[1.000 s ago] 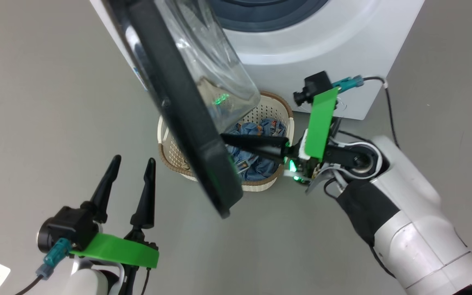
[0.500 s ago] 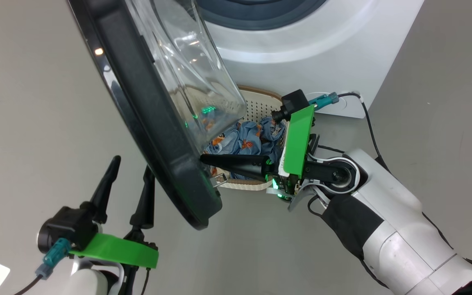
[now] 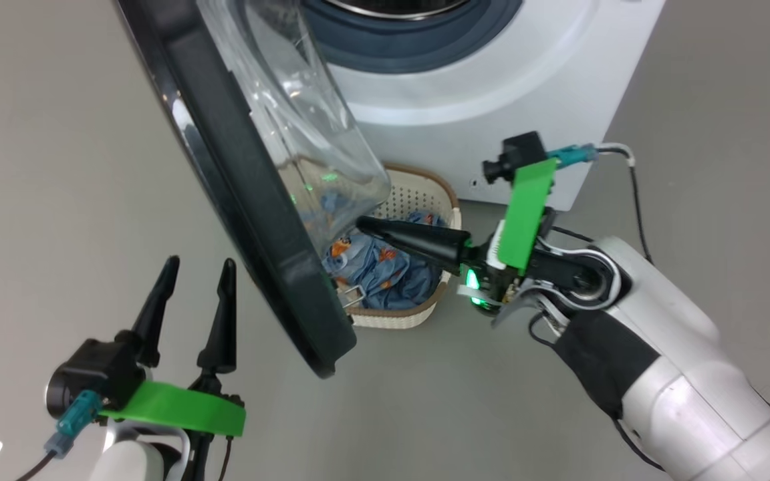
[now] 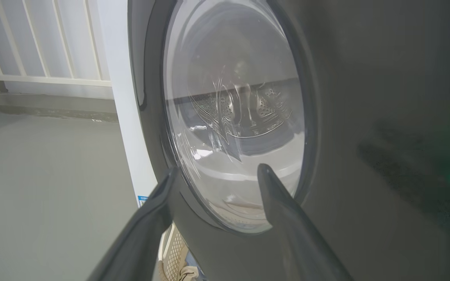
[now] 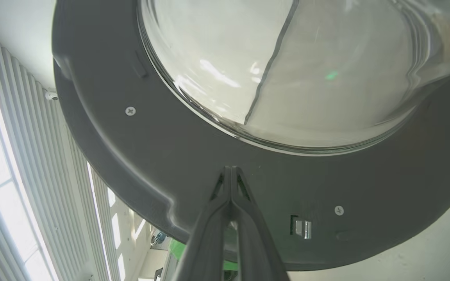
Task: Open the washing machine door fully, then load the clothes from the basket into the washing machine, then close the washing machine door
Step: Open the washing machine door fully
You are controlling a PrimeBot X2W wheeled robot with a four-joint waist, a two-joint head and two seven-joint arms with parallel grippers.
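The washing machine door (image 3: 251,200), black-rimmed with a clear glass bowl, stands swung out to the left of the white washing machine (image 3: 492,113). My right gripper (image 3: 361,224) is shut with nothing in it. Its tips point at the door's inner face (image 5: 162,164) just below the bowl; whether they touch it, I cannot tell. Under that gripper sits the cream basket (image 3: 418,314) with blue, orange-printed clothes (image 3: 385,274) inside. My left gripper (image 3: 199,264) stands open at the lower left, outside the door, and faces the door's outer glass (image 4: 233,117).
Grey floor (image 3: 57,167) lies all round. The door's lower edge (image 3: 328,357) hangs over the basket's left side. A metal latch (image 5: 302,228) sits on the inner rim. A white railing (image 4: 33,58) stands behind the machine. A cable (image 3: 635,194) trails past the machine's right corner.
The door has swung further out to the left. My shut right gripper has moved from the door's lower rim up toward the bowl. The left arm has barely shifted.
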